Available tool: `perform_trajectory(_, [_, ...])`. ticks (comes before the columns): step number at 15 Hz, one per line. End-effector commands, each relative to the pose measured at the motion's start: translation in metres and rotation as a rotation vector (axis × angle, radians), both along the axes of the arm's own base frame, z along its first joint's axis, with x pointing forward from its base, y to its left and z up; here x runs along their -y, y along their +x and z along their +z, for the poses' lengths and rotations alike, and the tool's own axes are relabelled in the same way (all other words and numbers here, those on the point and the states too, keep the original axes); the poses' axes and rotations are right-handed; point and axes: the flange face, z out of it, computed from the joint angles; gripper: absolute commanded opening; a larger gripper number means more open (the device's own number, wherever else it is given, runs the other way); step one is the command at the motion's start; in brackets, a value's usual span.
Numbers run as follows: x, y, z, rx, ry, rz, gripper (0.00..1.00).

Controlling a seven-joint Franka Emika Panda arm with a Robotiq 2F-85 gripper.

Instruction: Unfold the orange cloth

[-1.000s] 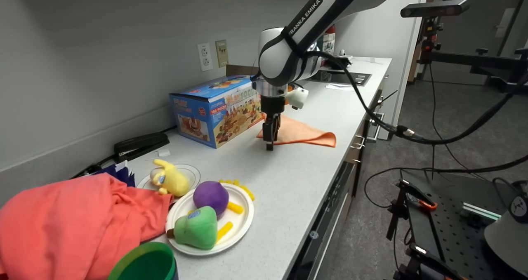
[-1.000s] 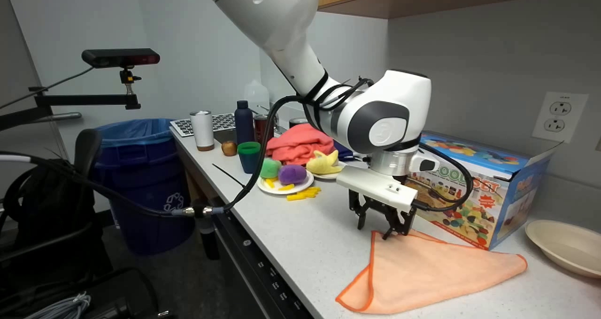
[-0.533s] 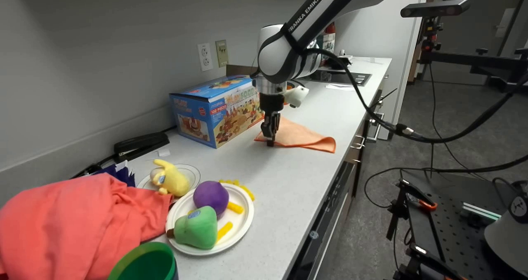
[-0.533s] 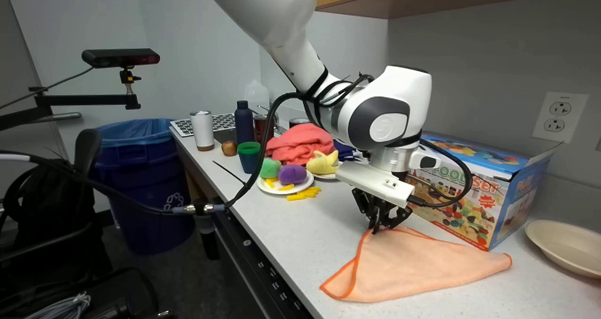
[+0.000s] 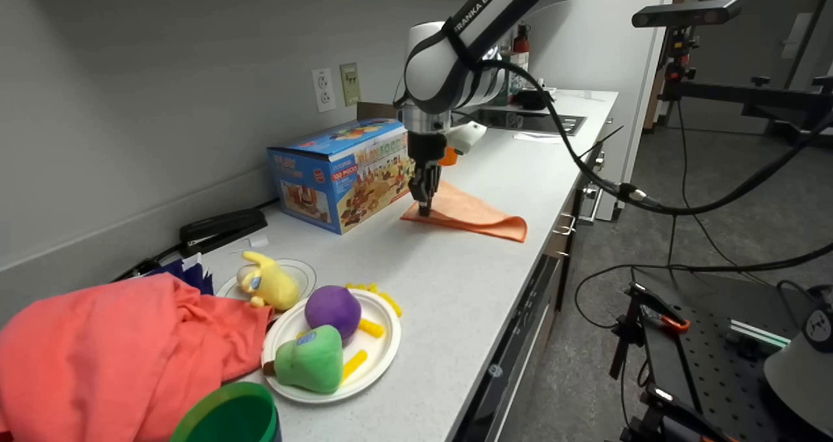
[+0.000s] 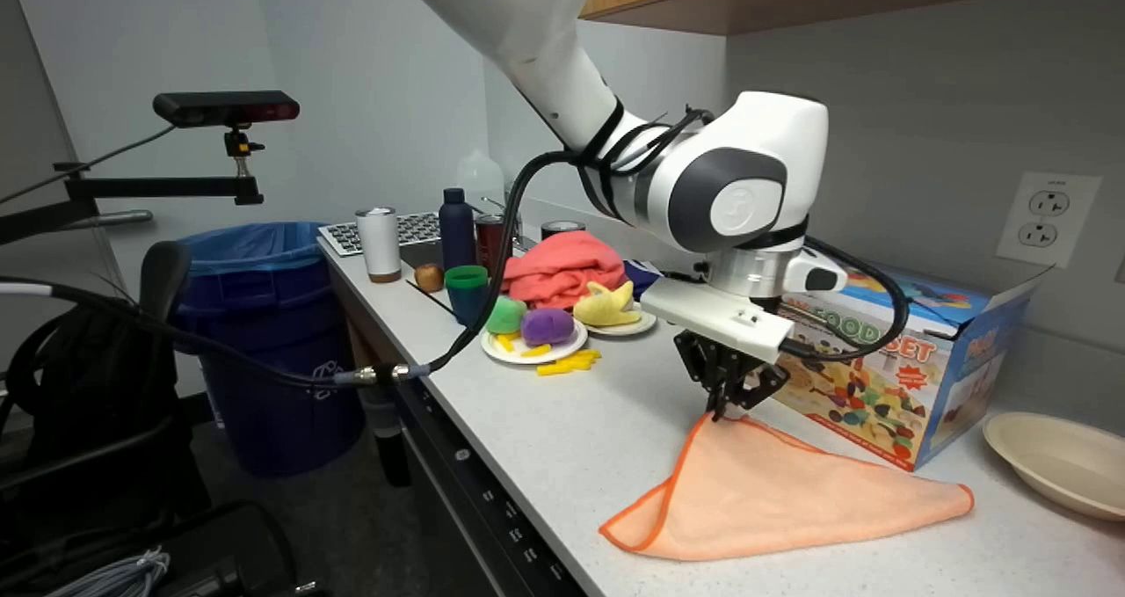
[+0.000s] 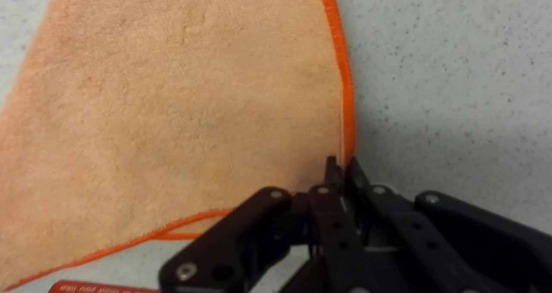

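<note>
The orange cloth [image 6: 791, 491] lies folded on the counter as a pale peach wedge with a bright orange hem. It shows in both exterior views, and its near edge has a folded-back flap. My gripper [image 6: 716, 405] is shut on the corner of the cloth beside the colourful box, and that corner is raised slightly off the counter. In the wrist view the cloth [image 7: 194, 90] fills the left half, and its orange hem runs down between the fingertips of the gripper [image 7: 343, 168]. The exact pinched part is hidden behind the fingers.
A colourful toy-food box [image 6: 879, 395] stands close beside the gripper, against the wall side. A beige bowl [image 6: 1059, 465] sits past it. Plates of toy food [image 5: 384, 364] and a coral-red fabric [image 5: 110, 351] lie further along. The counter's front edge runs beside the cloth.
The jaws went from open to shut on the cloth's corner. Since then my gripper has risen a little, lifting that corner, and the cloth has shifted slightly on the counter.
</note>
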Motion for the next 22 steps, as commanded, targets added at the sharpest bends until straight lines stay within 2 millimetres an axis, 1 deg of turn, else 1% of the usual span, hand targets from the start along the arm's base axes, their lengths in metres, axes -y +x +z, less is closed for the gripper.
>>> perform_trajectory(1, [0.022, 0.000, 0.051, 0.058, -0.082, -0.015, 0.01])
perform_trajectory(2, [0.034, 0.000, 0.061, 0.075, -0.102, -0.028, 0.01])
perform_trajectory(4, [0.065, -0.006, 0.077, 0.123, -0.167, -0.078, 0.01])
perform_trajectory(7, [0.116, -0.026, 0.089, 0.160, -0.267, -0.197, 0.01])
perform_trajectory(8, [0.135, -0.037, 0.090, 0.159, -0.293, -0.250, 0.01])
perform_trajectory(10, [0.166, -0.056, 0.084, 0.125, -0.321, -0.367, 0.01])
perform_trajectory(12, [0.188, -0.076, 0.074, 0.056, -0.314, -0.480, 0.01])
perform_trajectory(15, [0.205, -0.099, 0.062, -0.022, -0.306, -0.603, 0.01])
perform_trajectory(17, [0.208, -0.108, 0.056, -0.067, -0.294, -0.650, 0.01])
perform_trajectory(19, [0.208, -0.113, 0.051, -0.103, -0.283, -0.679, 0.01])
perform_trajectory(20, [0.207, -0.114, 0.051, -0.119, -0.285, -0.689, 0.12])
perform_trajectory(21, [0.207, -0.114, 0.050, -0.128, -0.290, -0.701, 0.32])
perform_trajectory(22, [0.206, -0.115, 0.050, -0.136, -0.297, -0.702, 0.39])
